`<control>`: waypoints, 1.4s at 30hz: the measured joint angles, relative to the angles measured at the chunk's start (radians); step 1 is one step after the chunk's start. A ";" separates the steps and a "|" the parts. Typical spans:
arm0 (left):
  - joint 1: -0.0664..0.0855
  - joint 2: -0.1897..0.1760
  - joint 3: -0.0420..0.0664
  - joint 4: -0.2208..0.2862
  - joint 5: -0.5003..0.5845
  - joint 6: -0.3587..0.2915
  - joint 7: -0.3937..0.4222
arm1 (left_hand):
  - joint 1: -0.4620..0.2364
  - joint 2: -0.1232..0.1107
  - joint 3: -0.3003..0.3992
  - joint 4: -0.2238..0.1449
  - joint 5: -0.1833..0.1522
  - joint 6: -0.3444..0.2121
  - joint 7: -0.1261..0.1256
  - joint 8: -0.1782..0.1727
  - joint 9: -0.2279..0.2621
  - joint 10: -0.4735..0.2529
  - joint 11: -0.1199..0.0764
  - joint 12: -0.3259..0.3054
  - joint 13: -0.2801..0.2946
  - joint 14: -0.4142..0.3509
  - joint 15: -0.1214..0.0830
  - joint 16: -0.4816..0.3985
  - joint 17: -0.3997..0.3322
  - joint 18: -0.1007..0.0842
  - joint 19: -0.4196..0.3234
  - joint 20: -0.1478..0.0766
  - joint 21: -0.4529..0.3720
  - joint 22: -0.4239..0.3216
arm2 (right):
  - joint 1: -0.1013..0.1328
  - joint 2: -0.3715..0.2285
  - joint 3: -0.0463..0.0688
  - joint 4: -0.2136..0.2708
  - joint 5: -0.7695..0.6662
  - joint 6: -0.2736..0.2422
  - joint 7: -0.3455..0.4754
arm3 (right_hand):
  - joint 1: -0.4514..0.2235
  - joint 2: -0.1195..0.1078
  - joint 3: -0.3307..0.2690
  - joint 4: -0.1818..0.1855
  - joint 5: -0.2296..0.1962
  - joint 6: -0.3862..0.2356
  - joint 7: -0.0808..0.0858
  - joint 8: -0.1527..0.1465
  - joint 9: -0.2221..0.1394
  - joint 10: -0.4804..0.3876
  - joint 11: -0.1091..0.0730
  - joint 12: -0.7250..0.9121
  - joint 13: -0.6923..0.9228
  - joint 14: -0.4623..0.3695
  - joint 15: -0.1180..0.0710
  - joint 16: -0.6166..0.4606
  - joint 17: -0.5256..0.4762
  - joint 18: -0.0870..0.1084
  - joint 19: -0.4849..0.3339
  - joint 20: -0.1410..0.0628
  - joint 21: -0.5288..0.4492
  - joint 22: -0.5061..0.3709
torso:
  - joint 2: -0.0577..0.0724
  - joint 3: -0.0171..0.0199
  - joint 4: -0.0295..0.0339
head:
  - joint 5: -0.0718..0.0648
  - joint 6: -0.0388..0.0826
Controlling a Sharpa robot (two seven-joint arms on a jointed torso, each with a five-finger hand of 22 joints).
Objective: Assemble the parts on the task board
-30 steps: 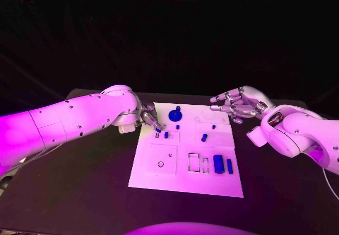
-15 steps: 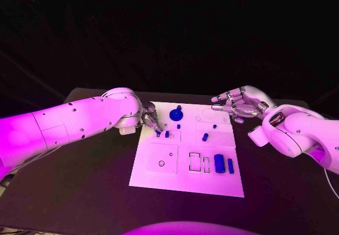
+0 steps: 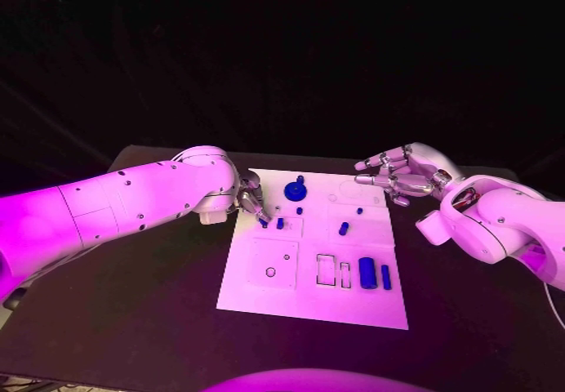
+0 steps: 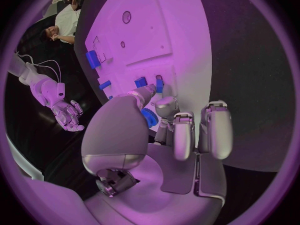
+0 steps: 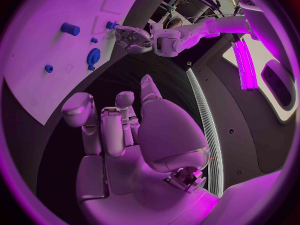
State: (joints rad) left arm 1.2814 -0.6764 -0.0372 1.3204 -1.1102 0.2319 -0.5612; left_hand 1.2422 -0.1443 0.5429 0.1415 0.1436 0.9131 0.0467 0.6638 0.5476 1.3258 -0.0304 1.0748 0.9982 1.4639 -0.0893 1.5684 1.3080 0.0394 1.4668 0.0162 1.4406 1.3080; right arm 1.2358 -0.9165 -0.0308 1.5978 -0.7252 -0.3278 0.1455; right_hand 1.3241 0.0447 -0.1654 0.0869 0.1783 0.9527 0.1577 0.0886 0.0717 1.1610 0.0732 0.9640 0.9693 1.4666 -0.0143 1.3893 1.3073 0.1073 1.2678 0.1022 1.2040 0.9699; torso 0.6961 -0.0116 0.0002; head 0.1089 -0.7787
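White and many-jointed, the left arm comes in over the black table (image 3: 141, 294) and ends at the left hand (image 3: 251, 200), which hangs over the near-left corner of the far part of the task board (image 3: 309, 306). Its fingers (image 4: 178, 135) are drawn together with their tips pointing down at the board, and in the left wrist view a small blue part (image 4: 149, 117) sits between the thumb and a fingertip, so the hand pinches that piece. Just beside those fingertips, one short blue peg stands on the board. Further along lies a round blue gear (image 3: 292, 192) near the far edge, with a small blue stud (image 3: 299, 211) just nearer than it. Toward the middle of the board there is a slanted blue peg (image 3: 343, 229) and a tiny blue dot (image 3: 358, 211) beyond it. Near the front, two upright rectangular slots (image 3: 324, 269) are cut into the white plate, and beside them lie a thick blue cylinder (image 3: 367, 271) and a thinner blue bar (image 3: 385, 276), side by side. The right hand (image 3: 400, 175) hovers off the board's far-right corner, well apart from every part, its fingers loosely curled and spread with nothing in them.
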 measured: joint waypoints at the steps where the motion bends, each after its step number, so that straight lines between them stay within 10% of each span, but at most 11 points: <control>1: 0.000 0.000 0.000 0.000 0.000 0.002 0.000 | 0.001 0.001 0.001 0.001 0.000 0.000 0.000 0.000 0.000 0.000 0.000 0.000 0.000 0.000 0.000 0.000 0.000 0.000 0.000 0.000 0.000 0.000 | 0.000 0.000 0.000 0.000 0.000 0.000 0.000 | 0.000 0.000 0.000 0.000 0.000 0.000 0.000 0.000 0.000 0.000 0.000 0.000 0.000 0.000 0.000 0.000 0.000 0.000 0.000 0.000 0.000 0.000 | 0.000 0.0000 0.0000 | 0.000 -0.001; 33: -0.001 0.011 0.002 -0.001 -0.017 0.031 -0.030 | -0.021 0.011 0.019 0.015 0.007 0.010 -0.002 0.008 0.004 0.013 -0.005 0.006 -0.004 0.000 0.000 0.000 0.000 0.000 0.000 0.000 0.004 0.000 | 0.000 0.000 0.000 0.001 0.000 -0.001 0.001 | 0.007 0.007 -0.003 0.003 0.000 0.000 0.000 0.000 0.000 0.000 0.000 0.000 0.000 0.000 0.000 0.000 0.000 0.000 0.000 0.000 0.000 0.000 | 0.000 0.0011 -0.0006 | -0.002 -0.009; 42: -0.001 0.022 0.001 -0.010 -0.013 0.030 -0.048 | -0.091 -0.009 0.069 -0.038 0.007 0.028 -0.013 0.016 0.012 0.031 -0.016 0.017 0.014 0.003 -0.003 0.000 0.000 0.000 0.000 0.000 0.015 0.000 | 0.000 -0.002 0.000 0.002 0.000 -0.002 0.001 | 0.007 0.007 -0.003 0.003 0.000 0.000 0.000 0.000 0.000 0.000 0.000 0.000 0.000 0.000 0.000 0.000 0.000 0.000 0.000 0.000 0.000 0.000 | 0.001 0.0013 -0.0013 | -0.005 -0.013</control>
State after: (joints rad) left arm 1.2803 -0.6545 -0.0363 1.3104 -1.1227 0.2616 -0.6087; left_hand 1.1514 -0.1534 0.6118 0.1032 0.1505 0.9409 0.0338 0.6798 0.5593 1.3565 -0.0465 1.0921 1.0125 1.4671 -0.0924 1.5684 1.3076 0.0393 1.4667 0.0163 1.4560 1.3076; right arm 1.2355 -0.9182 -0.0308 1.5997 -0.7256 -0.3297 0.1469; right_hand 1.3307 0.0513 -0.1682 0.0898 0.1781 0.9527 0.1577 0.0886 0.0717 1.1611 0.0732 0.9640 0.9695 1.4666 -0.0143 1.3893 1.3077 0.1073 1.2679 0.1022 1.2040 0.9699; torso 0.6967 -0.0103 -0.0012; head 0.1041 -0.7916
